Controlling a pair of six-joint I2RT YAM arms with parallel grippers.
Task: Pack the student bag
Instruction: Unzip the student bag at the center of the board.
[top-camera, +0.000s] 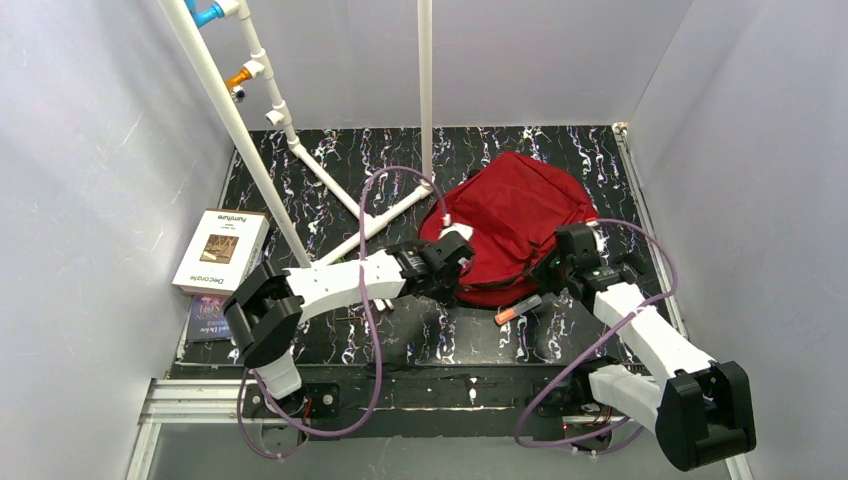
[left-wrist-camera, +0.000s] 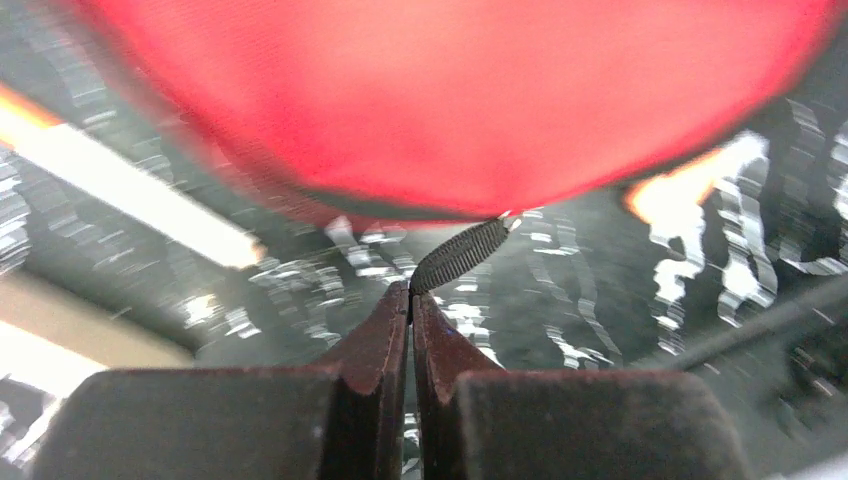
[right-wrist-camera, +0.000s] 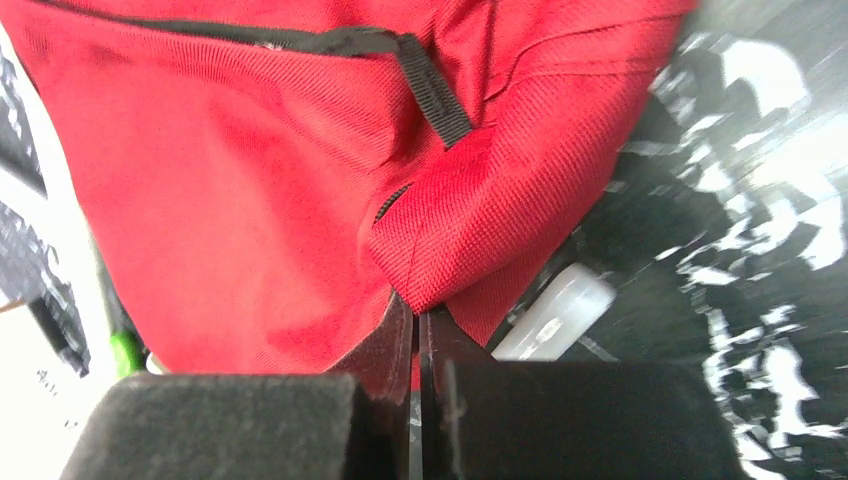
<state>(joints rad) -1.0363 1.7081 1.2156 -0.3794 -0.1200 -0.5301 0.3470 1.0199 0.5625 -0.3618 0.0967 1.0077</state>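
One camera overhead, two riding the wrists
The top view looks steeply down from above and behind the arm bases (top-camera: 290, 395), far enough to take in the whole table (top-camera: 600, 160) and the side walls (top-camera: 90, 200). The left wrist camera sits just behind the left gripper (left-wrist-camera: 411, 290), facing out along its jaws, so near that the student bag (left-wrist-camera: 450, 100) blurs. The right wrist camera peers past the right gripper (right-wrist-camera: 416, 310), nearly against the fabric. All three share the bag's near edge

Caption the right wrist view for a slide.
Right gripper pinches a fold of the red backpack; a pale pen lies beside it.
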